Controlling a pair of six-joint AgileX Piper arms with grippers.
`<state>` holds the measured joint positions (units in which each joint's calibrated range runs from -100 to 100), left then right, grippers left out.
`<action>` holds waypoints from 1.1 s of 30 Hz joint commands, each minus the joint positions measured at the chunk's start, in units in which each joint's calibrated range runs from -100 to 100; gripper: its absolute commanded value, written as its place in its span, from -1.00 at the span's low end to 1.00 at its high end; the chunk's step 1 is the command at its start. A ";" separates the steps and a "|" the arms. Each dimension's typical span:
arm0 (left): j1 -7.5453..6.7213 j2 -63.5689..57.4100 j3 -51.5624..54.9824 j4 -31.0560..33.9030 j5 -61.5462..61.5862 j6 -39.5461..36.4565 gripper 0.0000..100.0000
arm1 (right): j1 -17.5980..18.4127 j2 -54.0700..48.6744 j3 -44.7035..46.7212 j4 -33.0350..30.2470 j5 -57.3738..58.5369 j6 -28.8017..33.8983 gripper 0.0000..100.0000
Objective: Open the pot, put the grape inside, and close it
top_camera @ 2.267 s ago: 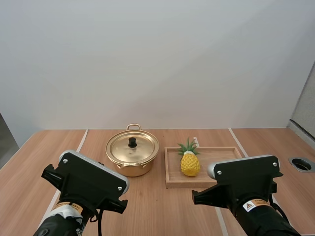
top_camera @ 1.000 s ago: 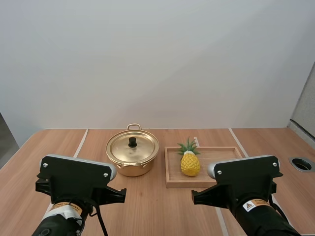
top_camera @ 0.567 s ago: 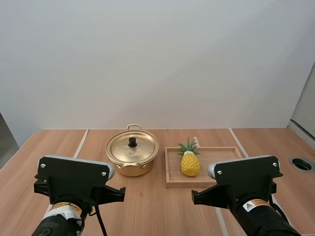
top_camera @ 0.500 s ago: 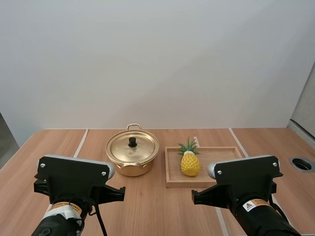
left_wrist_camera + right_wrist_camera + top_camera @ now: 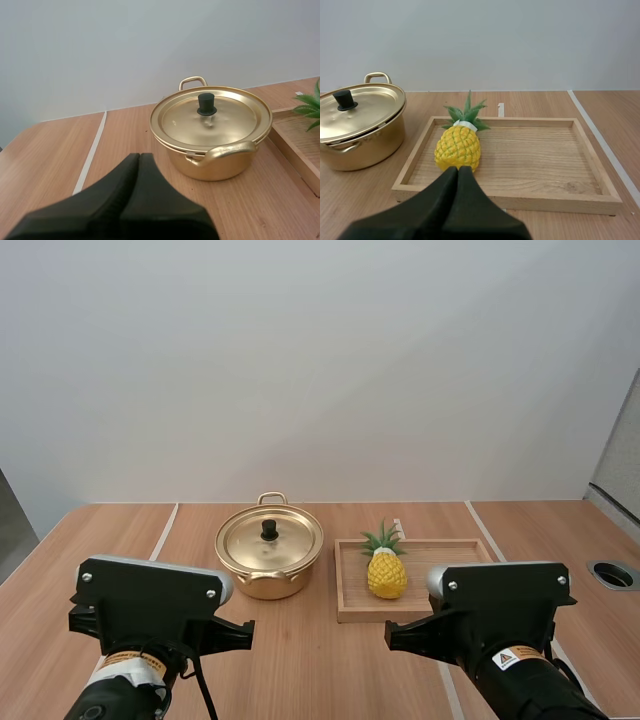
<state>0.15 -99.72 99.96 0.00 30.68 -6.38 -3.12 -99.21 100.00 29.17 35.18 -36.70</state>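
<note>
A gold pot point(image 5: 268, 575) stands mid-table with its lid point(image 5: 285, 540) on, black knob point(image 5: 269, 529) on top. To its right a wooden tray point(image 5: 400, 615) holds a yellow pineapple point(image 5: 386, 575) with green leaves; I see no grapes. My left gripper point(image 5: 138, 156) is shut on nothing, low over the table a short way in front of the pot point(image 5: 215, 160). My right gripper point(image 5: 458, 169) is shut too, its tip just in front of the pineapple point(image 5: 458, 147), near the tray's point(image 5: 545, 150) front rim.
Both arms point(image 5: 150, 615) point(image 5: 500, 615) sit near the table's front edge. A round hole point(image 5: 612, 574) is set in the tabletop at the far right. Pale seams run front to back across the wooden table point(image 5: 300, 660).
My left wrist turned from a tilt to level over the first second, then stayed still. My right arm has just shifted slightly. Pot, tray and pineapple have not moved.
</note>
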 commanded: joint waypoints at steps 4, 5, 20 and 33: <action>-0.23 -0.28 0.04 0.42 -2.12 -0.64 -1.00 | -0.19 -0.30 0.00 -6.13 -1.80 -0.62 -1.00; -0.23 -0.28 0.04 0.42 -2.12 -0.64 -1.00 | -0.19 -0.30 0.00 -7.21 -2.02 -0.93 -1.00; -0.23 -0.28 0.04 0.42 -2.12 -0.64 -1.00 | -0.19 -0.30 0.00 -4.62 -1.85 -1.63 -1.00; -0.23 -0.28 0.04 0.42 -2.12 -0.64 -1.00 | 0.22 -0.30 0.00 -8.79 -2.74 3.36 -1.00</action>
<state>0.15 -99.72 99.96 0.00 30.68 -6.38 -3.12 -99.21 100.00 22.30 34.24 -36.88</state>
